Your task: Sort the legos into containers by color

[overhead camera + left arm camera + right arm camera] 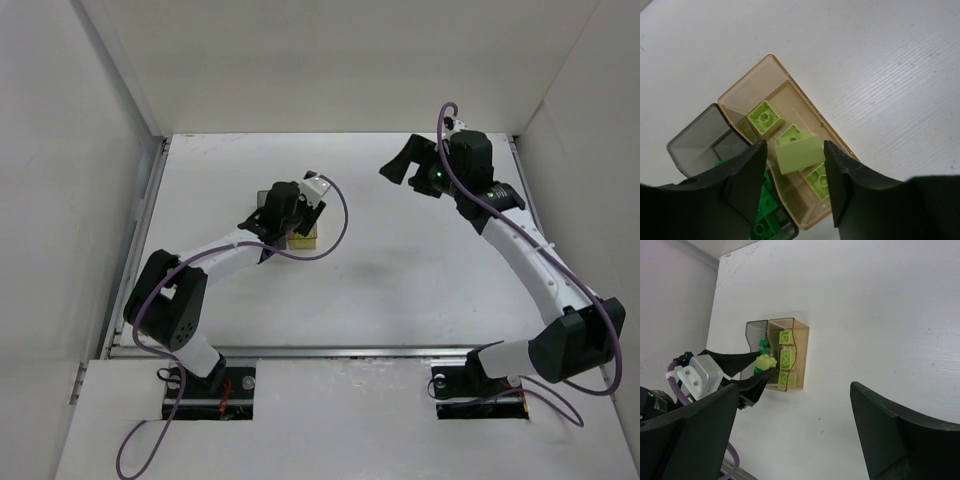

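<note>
Hovering over amber translucent bin (755, 75), left tool (794, 150) pinched pale yellow-green brick (800, 156); dark green bricks (765, 210) lay in smoky grey bin (695, 140); right tool (795, 432) gaped empty.

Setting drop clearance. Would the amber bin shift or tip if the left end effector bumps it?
Probably slides: the amber bin looks thin-walled and light, on a smooth table. Tipping seems unlikely; it is low, holds three pale bricks, and the grey bin abuts one side.
</note>
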### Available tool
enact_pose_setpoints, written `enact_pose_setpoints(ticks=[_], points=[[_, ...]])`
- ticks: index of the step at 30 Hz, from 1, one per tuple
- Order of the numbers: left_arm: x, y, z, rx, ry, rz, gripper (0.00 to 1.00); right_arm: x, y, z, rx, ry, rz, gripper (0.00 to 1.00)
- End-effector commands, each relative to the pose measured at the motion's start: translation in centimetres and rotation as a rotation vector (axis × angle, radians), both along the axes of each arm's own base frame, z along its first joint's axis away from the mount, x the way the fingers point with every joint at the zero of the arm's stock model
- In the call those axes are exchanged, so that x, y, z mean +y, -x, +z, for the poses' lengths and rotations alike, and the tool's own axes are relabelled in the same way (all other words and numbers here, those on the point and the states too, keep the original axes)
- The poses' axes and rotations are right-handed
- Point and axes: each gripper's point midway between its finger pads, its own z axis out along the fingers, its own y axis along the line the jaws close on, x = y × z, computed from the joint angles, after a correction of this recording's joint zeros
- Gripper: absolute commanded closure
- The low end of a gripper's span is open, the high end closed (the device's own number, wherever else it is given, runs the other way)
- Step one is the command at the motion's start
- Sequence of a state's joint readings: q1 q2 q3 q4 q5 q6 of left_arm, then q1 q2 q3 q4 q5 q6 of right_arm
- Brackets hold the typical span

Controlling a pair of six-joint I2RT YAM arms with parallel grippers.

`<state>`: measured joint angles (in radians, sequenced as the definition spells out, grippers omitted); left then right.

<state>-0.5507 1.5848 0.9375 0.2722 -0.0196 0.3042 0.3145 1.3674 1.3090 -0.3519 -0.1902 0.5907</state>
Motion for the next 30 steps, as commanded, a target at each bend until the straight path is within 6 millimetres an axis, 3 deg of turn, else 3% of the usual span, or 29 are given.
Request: enact_pose_setpoints(ticks=[1, 3, 6, 8, 10, 12, 14, 15, 16, 18, 19, 20, 21, 22, 23, 24, 28, 30], points=[[-0.8, -0.5, 2.3, -0.038, 0.047, -0.006, 0.51, -0.8, 0.3, 1.3, -0.058, 0.030, -0.014, 0.03], [-1.0, -0.4, 2.3, -0.031, 0.060, -0.010, 0.15, -0.9, 0.6, 1.4, -0.059, 0.039, -0.010, 0.03], [-1.1, 0.0, 3.1, -0.034, 0.080, 0.009, 0.00, -1.2, 0.8, 2.3, -0.073, 0.047, -0.017, 0.03], [0.9, -0.9, 3.9, -0.068, 0.058, 0.137, 0.00, -1.8, 1.1, 2.7, -0.078, 0.065, -0.037, 0.03], [3.8, -2.0, 6.5, -0.137, 0.073, 0.349, 0.00, -2.7, 2.0, 3.5, -0.092, 0.086, -0.064, 0.01], [4.8, -2.1, 8.3, -0.169, 0.075, 0.425, 0.00, -4.5, 2.5, 3.4, -0.096, 0.120, -0.145, 0.00], [6.3, -1.9, 10.6, -0.221, 0.082, 0.493, 0.00, -6.6, 4.0, 4.1, -0.128, 0.162, -0.217, 0.00], [7.1, -1.6, 11.2, -0.233, 0.072, 0.526, 0.00, -8.7, 4.3, 4.1, -0.137, 0.200, -0.316, 0.00], [8.0, -1.4, 11.9, -0.255, 0.068, 0.569, 0.00, -10.0, 4.9, 3.2, -0.125, 0.230, -0.368, 0.00], [12.8, -0.9, 13.9, -0.327, 0.036, 0.767, 0.00, -14.0, 7.0, 4.0, -0.157, 0.286, -0.543, 0.00], [14.7, -0.8, 14.3, -0.339, 0.009, 0.843, 0.00, -15.4, 7.8, 3.7, -0.157, 0.311, -0.600, 0.00], [16.5, -0.4, 14.8, -0.352, -0.025, 0.901, 0.00, -16.8, 9.4, 4.8, -0.194, 0.305, -0.659, 0.00], [19.7, 0.3, 15.5, -0.374, -0.066, 1.009, 0.00, -18.0, 10.2, 5.2, -0.214, 0.310, -0.713, 0.00], [21.3, 1.5, 15.7, -0.382, -0.099, 1.048, 0.00, -19.7, 11.7, 6.2, -0.255, 0.302, -0.794, 0.00], [22.1, 2.0, 14.5, -0.365, -0.148, 1.066, 0.00, -20.1, 11.8, 5.7, -0.247, 0.319, -0.817, 0.00], [23.0, 3.4, 15.3, -0.395, -0.119, 1.093, 0.00, -20.9, 13.0, 7.1, -0.304, 0.306, -0.841, 0.00], [24.8, 7.5, 12.7, -0.380, -0.086, 1.139, 0.00, -21.8, 14.9, 8.2, -0.376, 0.331, -0.834, 0.00], [25.8, 9.0, 10.4, -0.339, -0.133, 1.159, 0.00, -21.3, 14.8, 7.9, -0.386, 0.348, -0.792, 0.00]])
